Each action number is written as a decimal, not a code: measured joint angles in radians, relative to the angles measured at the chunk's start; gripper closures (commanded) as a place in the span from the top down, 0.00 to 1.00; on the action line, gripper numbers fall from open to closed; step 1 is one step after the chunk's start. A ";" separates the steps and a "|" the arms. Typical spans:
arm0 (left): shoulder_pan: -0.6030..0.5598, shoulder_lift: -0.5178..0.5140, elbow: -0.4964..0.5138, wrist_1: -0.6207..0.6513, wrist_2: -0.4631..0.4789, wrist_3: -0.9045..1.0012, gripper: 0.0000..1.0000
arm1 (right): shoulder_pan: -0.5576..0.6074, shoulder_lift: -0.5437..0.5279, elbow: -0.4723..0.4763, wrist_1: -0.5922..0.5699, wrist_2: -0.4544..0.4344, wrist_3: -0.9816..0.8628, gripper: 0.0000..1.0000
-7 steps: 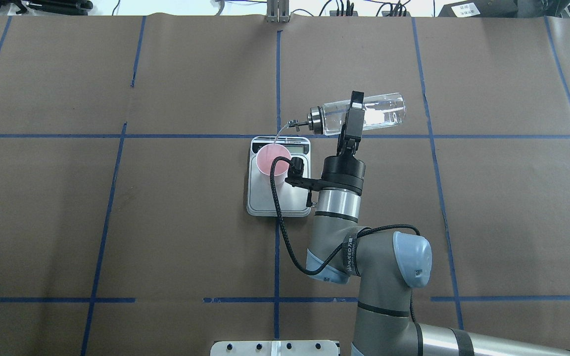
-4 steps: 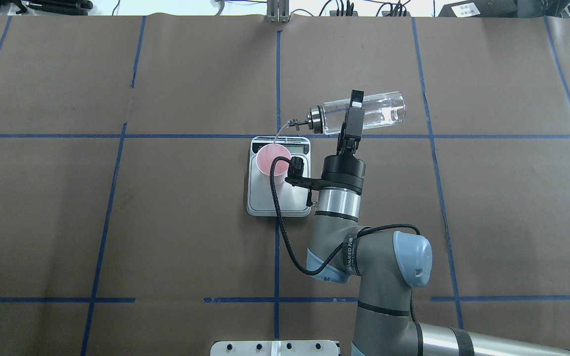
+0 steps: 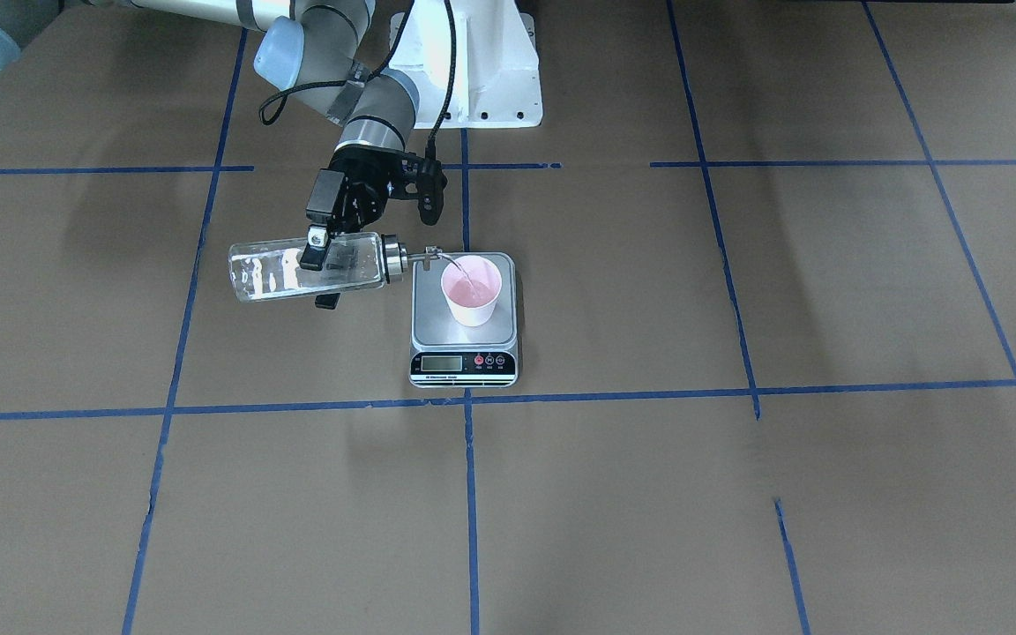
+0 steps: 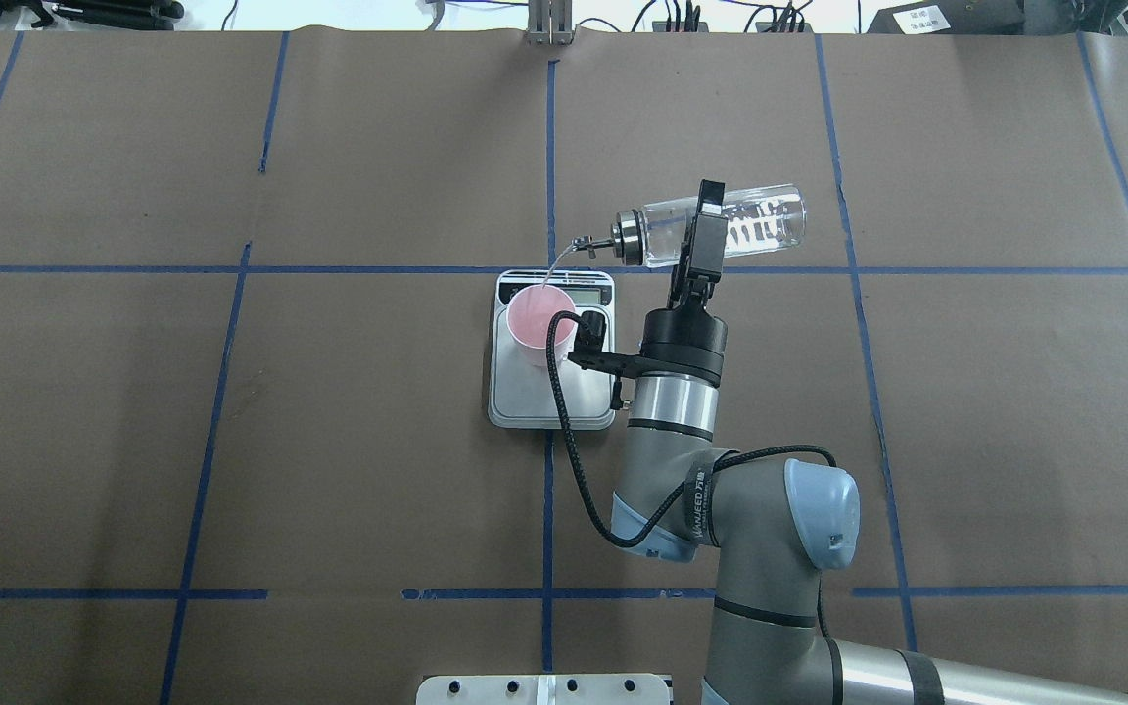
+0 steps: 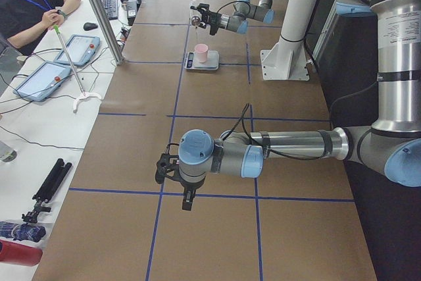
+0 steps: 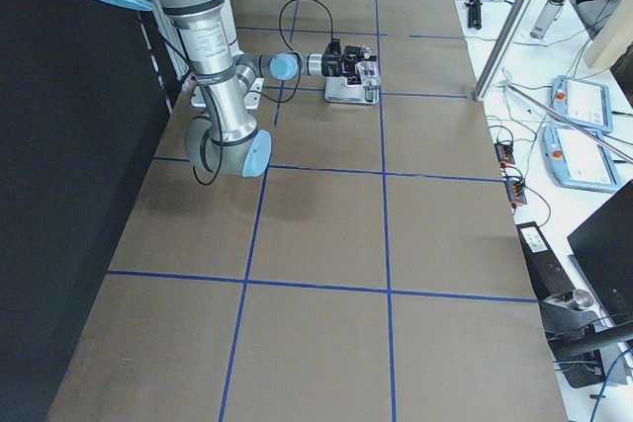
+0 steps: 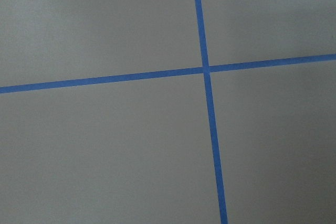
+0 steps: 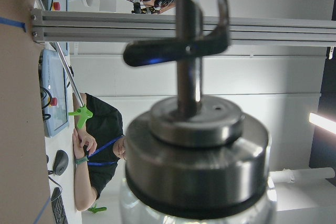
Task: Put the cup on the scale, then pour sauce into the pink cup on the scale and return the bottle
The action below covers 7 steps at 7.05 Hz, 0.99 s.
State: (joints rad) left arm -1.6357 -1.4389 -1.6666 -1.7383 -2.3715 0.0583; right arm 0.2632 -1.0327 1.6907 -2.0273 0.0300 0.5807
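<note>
my right end effector [image 4: 704, 223] is clamped on the clear glass bottle [image 4: 765, 219], one finger on each side of the barrel about midway along it. the bottle lies nearly level in the air, base pointing away from the scale [image 4: 544, 392] and its silver collar [image 4: 628, 238] and pour spout [image 4: 584, 242] pointing toward it. the spout tip hangs over the scale's display end, just above and beside the rim of the pink cup [image 4: 535, 318]. a thin thread of clear sauce [image 4: 552, 264] arcs from the spout into the cup; more of it glints along the bottle's barrel.

the cup stands upright on the silver weighing plate, toward the display end, well inside the plate's edges. from across the table the cup [image 3: 471, 291] shows pink inside, with the stream landing in it, and the scale's [image 3: 427, 328] lcd and red buttons face that camera. the scale sits on the brown-paper worktop [image 4: 329, 392], on a blue tape line.

my right wrist camera is filled by the collar [image 8: 194, 145] and the spout [image 8: 184, 24].

my left end effector [image 5: 187, 201] hangs high over the worktop, well apart from the scale; i cannot tell whether its fingers are apart or together.
</note>
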 measured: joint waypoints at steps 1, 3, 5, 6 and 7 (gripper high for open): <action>0.000 0.000 0.000 -0.001 0.000 0.000 1.00 | -0.002 -0.019 -0.002 0.049 0.001 0.001 0.00; 0.000 0.000 -0.002 -0.001 0.000 0.000 1.00 | -0.012 -0.037 -0.006 0.149 0.012 0.003 0.00; 0.000 0.000 -0.004 -0.001 0.000 0.000 1.00 | -0.038 -0.037 -0.007 0.254 0.040 0.004 0.00; 0.000 0.000 -0.005 0.000 0.000 0.000 1.00 | -0.052 -0.036 -0.006 0.322 0.060 0.004 0.00; -0.001 0.000 -0.007 0.000 0.000 0.000 1.00 | -0.065 -0.036 -0.005 0.392 0.084 0.004 0.00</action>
State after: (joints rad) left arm -1.6366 -1.4389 -1.6732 -1.7382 -2.3715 0.0583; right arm 0.1984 -1.0684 1.6852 -1.6353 0.1139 0.5844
